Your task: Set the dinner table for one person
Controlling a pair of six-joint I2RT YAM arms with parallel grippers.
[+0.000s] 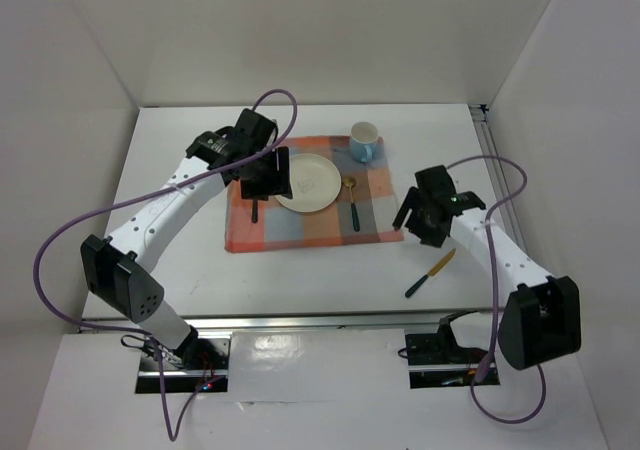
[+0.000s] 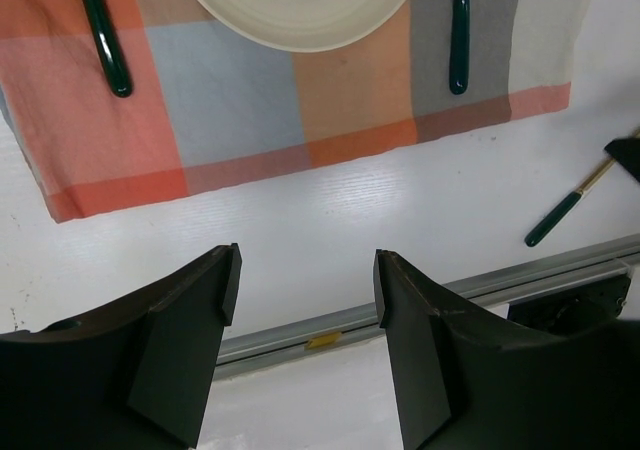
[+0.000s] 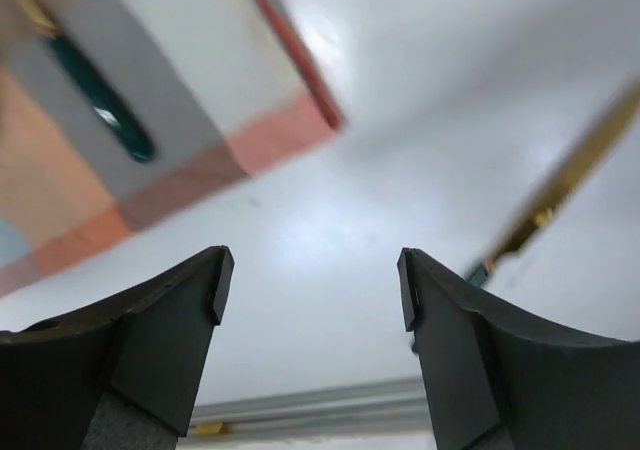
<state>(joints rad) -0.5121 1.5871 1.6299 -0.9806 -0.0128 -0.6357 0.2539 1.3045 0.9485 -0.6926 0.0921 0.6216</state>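
Observation:
On the white dinner table (image 1: 170, 260) lies a checked cloth (image 1: 300, 225) with a cream plate (image 1: 308, 182) on it. A blue mug (image 1: 364, 142) stands at the cloth's far right corner. A gold spoon with a dark green handle (image 1: 352, 205) lies right of the plate, and another green-handled utensil (image 1: 255, 211) lies left of it. A green-handled gold knife (image 1: 430, 274) rests on bare table, right of the cloth. My left gripper (image 1: 268, 176) hovers open over the plate's left edge. My right gripper (image 1: 411, 217) hangs open and holds nothing, just off the cloth's right edge, above the knife (image 3: 560, 185).
An aluminium rail (image 1: 330, 320) runs along the table's front edge and another along the right edge (image 1: 487, 130). White walls close in the left, back and right sides. Purple cables loop over both arms.

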